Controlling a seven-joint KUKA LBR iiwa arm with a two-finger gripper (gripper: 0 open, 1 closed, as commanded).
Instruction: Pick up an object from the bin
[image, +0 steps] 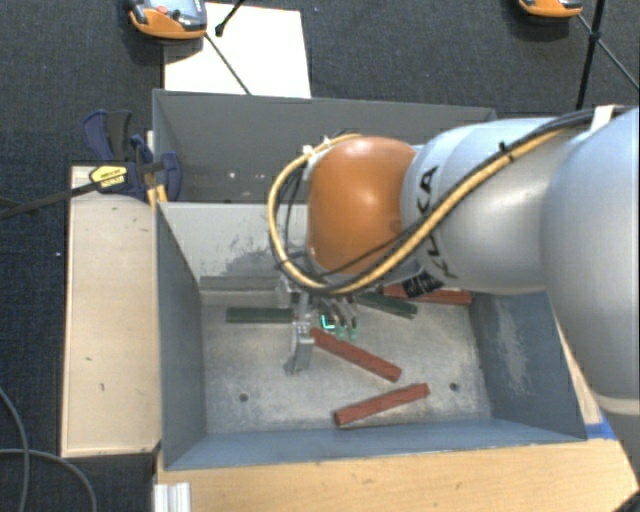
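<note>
Though I cannot tell how open my tool (300, 352) is beside the reddish-brown stick (360, 358), it looks stiff and light; I'd grip mid-length.

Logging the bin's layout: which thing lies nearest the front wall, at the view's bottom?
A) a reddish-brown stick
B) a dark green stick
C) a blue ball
A: the reddish-brown stick lies closest to that wall; the dark green stick lies farther back, on the left.
</note>
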